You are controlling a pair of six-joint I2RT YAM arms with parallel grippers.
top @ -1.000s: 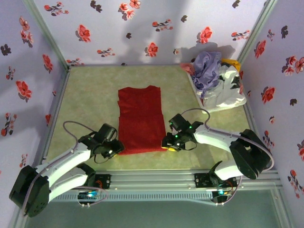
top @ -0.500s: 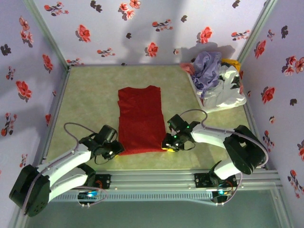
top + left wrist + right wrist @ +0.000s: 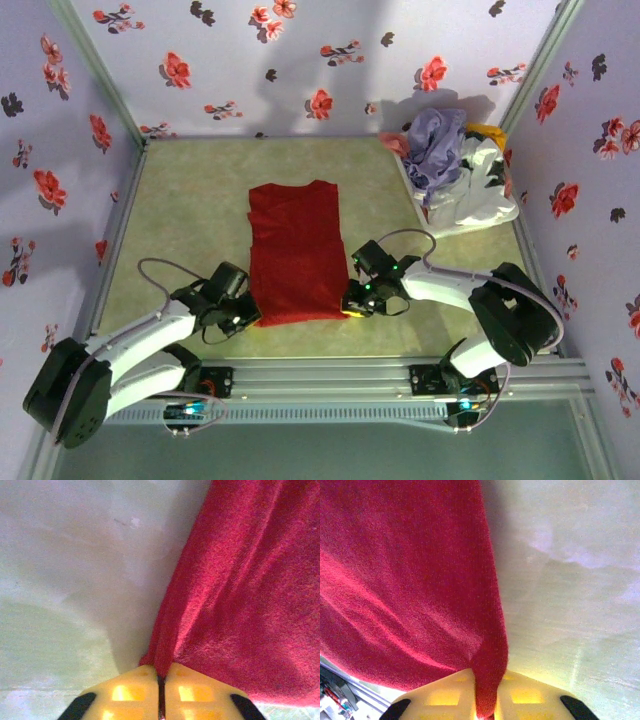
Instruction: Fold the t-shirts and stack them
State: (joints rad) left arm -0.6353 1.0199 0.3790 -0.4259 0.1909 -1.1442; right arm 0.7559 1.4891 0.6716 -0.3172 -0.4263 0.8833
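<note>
over the last second both arms have stayed at the near hem of the red t-shirt (image 3: 297, 250). the left tool (image 3: 245, 318) and right tool (image 3: 352, 305) are each pinched tight on a near corner, so the lengthwise fold looks ready to start. far right of it, a lavender t-shirt (image 3: 435, 140) tops the white basket (image 3: 482, 205). the surface (image 3: 190, 200) is pale green and the walls floral.

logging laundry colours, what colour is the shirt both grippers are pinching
Deep red; the plain cloth t-shirt shows best in the top external view.

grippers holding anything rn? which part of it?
Both hold the red t-shirt. The left gripper is shut on its near left corner, and the right gripper on its near right corner.
</note>
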